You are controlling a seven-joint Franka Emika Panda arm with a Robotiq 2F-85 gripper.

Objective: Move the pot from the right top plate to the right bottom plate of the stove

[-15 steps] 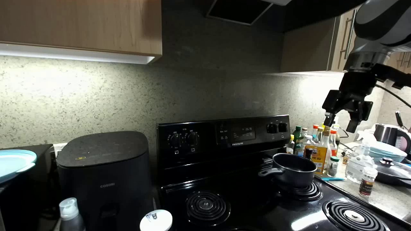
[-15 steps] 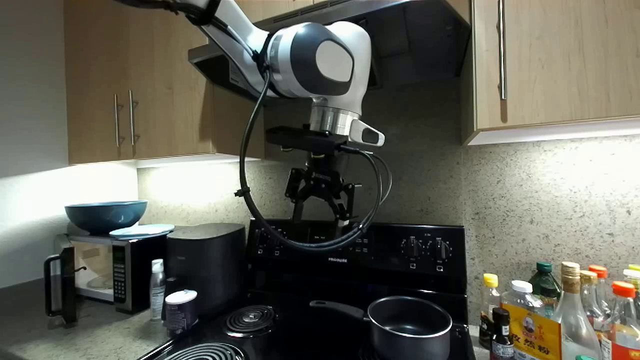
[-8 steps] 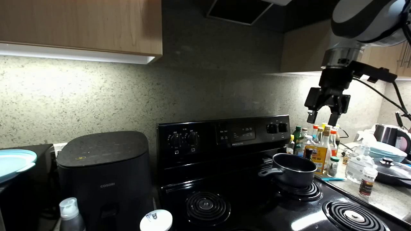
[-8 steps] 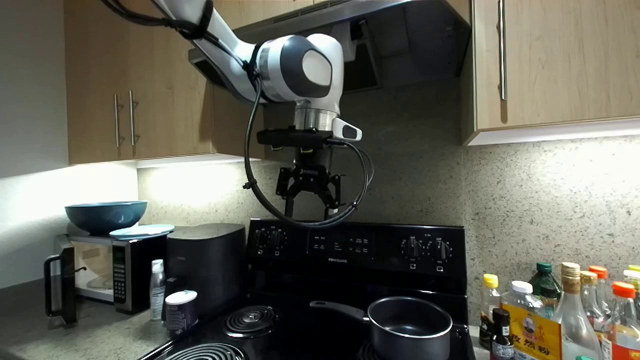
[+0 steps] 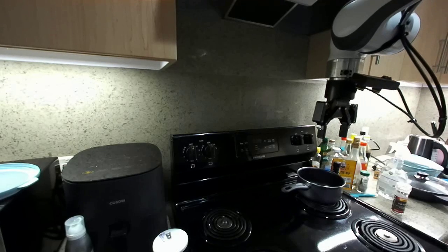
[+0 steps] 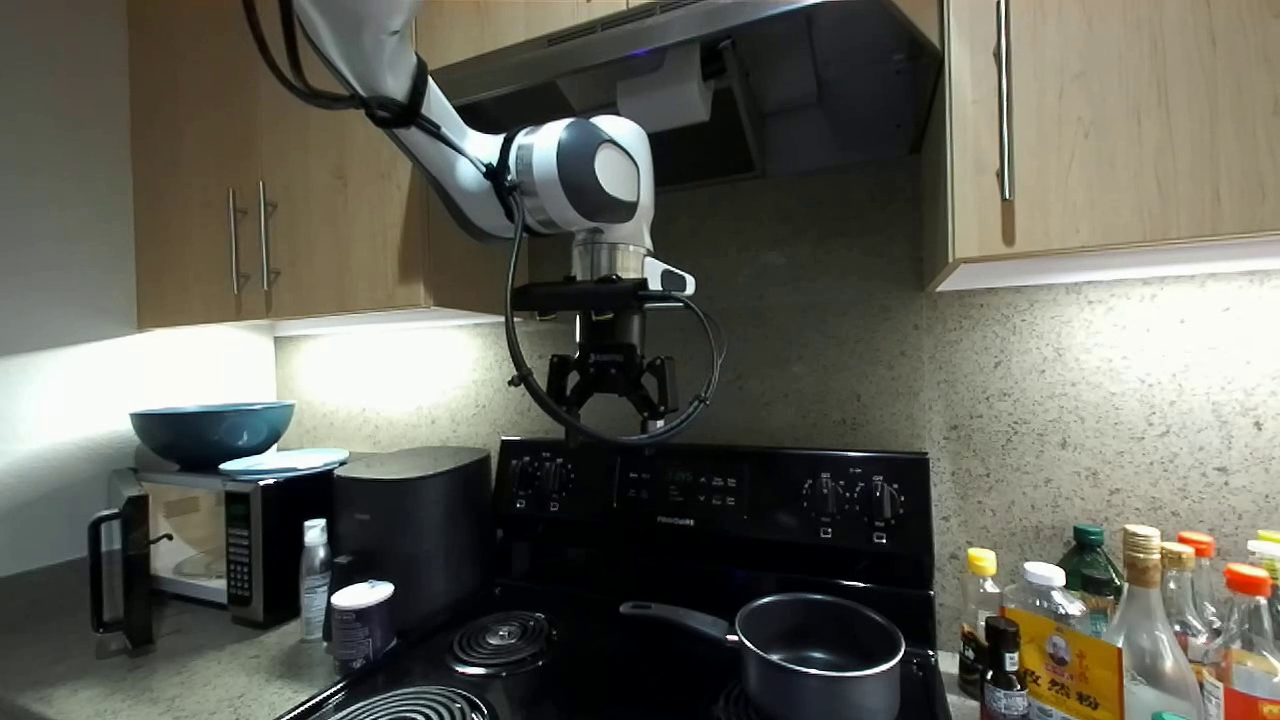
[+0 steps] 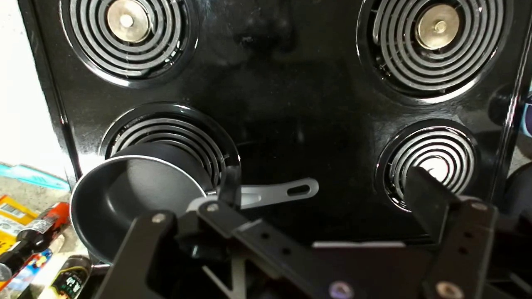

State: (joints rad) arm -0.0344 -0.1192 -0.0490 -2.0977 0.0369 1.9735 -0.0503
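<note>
"Jaws?"
"Spread, holding nothing. Lowered unturned, one may hit the grey handle [image 7: 266, 195]: they open along it."
"The round dark metal pot [image 7: 135, 201]?"
"On the dark spiral plate [image 7: 178, 129], back right corner of the black stove [image 7: 286, 104]; seating unclear."

My arm [image 6: 450, 180] slopes down from the upper left in an exterior view, into a wrist [image 5: 344, 67] that stands nearly plumb. Below it my gripper [image 5: 332, 132] hangs in mid-air, pointing downward — its two fingers [image 7: 432, 203] spread wide, well apart in the wrist view. My cable [image 6: 520, 377] loops across the fingertips in an exterior view — their exact spread is hard to judge there.
</note>
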